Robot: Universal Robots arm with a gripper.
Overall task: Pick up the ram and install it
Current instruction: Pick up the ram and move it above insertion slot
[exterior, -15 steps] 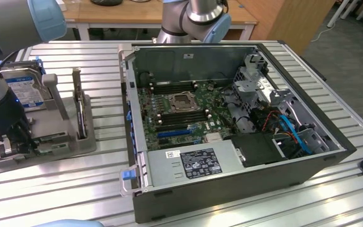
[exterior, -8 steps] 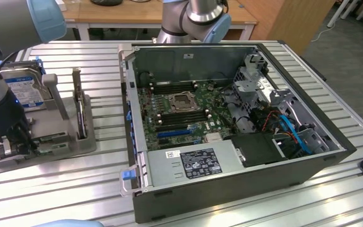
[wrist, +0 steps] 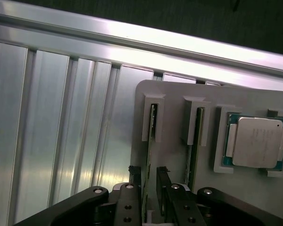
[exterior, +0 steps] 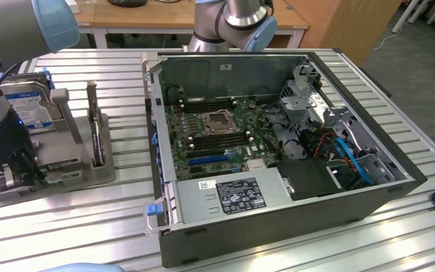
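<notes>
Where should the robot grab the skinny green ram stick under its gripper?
Best to pinch the thin green ram stick across its two flat faces, along its bare top edge, coming straight down from above. It stands on edge in a narrow slot of the grey plastic holder, so just that edge is free. The black gripper sits open astride it.

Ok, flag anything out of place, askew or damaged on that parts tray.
Nothing stands out. The ram stands straight on edge in its slot in the tray, the second stick stands parallel beside it, the CPU sits square in its recess, and the open claw straddles the ram.
</notes>
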